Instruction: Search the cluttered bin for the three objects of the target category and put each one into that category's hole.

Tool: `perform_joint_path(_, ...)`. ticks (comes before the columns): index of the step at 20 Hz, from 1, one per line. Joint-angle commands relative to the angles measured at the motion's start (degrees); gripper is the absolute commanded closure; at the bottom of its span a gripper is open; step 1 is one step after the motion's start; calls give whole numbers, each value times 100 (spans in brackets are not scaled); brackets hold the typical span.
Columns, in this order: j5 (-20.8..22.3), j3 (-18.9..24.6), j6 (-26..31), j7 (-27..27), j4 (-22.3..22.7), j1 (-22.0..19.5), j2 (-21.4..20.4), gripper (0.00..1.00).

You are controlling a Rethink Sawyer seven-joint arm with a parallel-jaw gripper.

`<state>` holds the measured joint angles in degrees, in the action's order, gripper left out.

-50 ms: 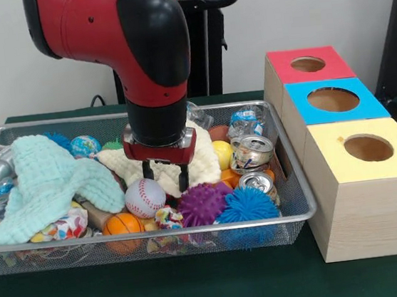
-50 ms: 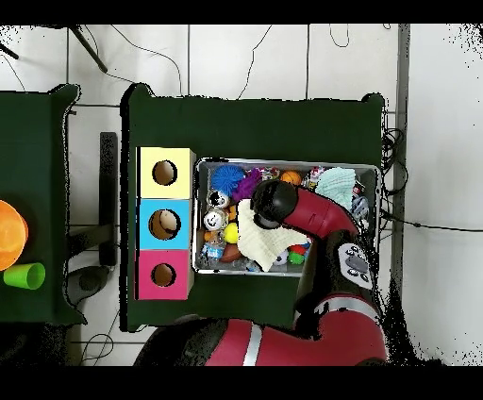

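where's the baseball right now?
Front view: the baseball lies in the wire bin, front middle, just left of the end effector, above the orange ball.

My pincer (image 1: pixel 165 178) hangs over the middle of the wire bin (image 1: pixel 299 209) on the bench (image 1: pixel 200 291), just behind the baseball (image 1: pixel 144 197). Cans (image 1: pixel 251 151) sit at the bin's right end, a cloth (image 1: pixel 44 180) at its left, three holed boxes (image 1: pixel 365 194) alongside right.

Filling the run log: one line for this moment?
gripper: open, low in wire bin | above cream cloth | beside baseball | holding nothing
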<state>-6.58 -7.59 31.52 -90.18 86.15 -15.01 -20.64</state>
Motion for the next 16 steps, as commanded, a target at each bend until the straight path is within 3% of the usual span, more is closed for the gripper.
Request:
perform_joint_path(1,-132,696,-284,-723,-36,-237,393,0)
perform_joint_path(16,-201,926,-451,-836,473,-594,-55,0)
